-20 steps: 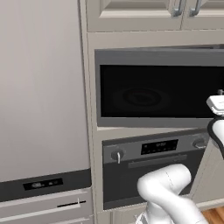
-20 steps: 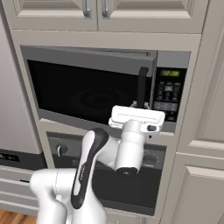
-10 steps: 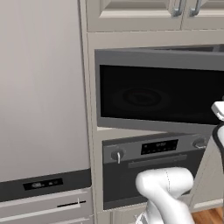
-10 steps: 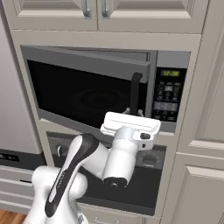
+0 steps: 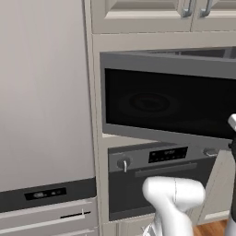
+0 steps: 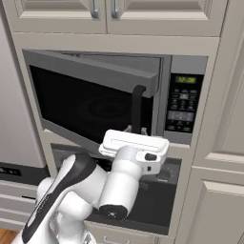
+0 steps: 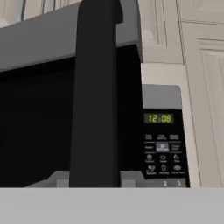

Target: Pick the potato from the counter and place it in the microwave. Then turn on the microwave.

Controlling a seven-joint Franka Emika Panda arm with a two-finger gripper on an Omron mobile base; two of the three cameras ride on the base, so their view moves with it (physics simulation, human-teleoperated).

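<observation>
The jaws were clenched around the black handle (image 7: pixel 95 94). The microwave (image 6: pixel 119 90) door (image 5: pixel 168 99) stood partly ajar. The potato's place couldn't be told. Risk: the handle might slip from the fingers as the door swung, leaving it short.

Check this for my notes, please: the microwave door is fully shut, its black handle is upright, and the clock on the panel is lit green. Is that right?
Not quite. The microwave door is ajar, swung partly out from the cabinet, as the right base view shows. The rest stands: its black handle is upright and the clock on the panel is lit green.
</observation>
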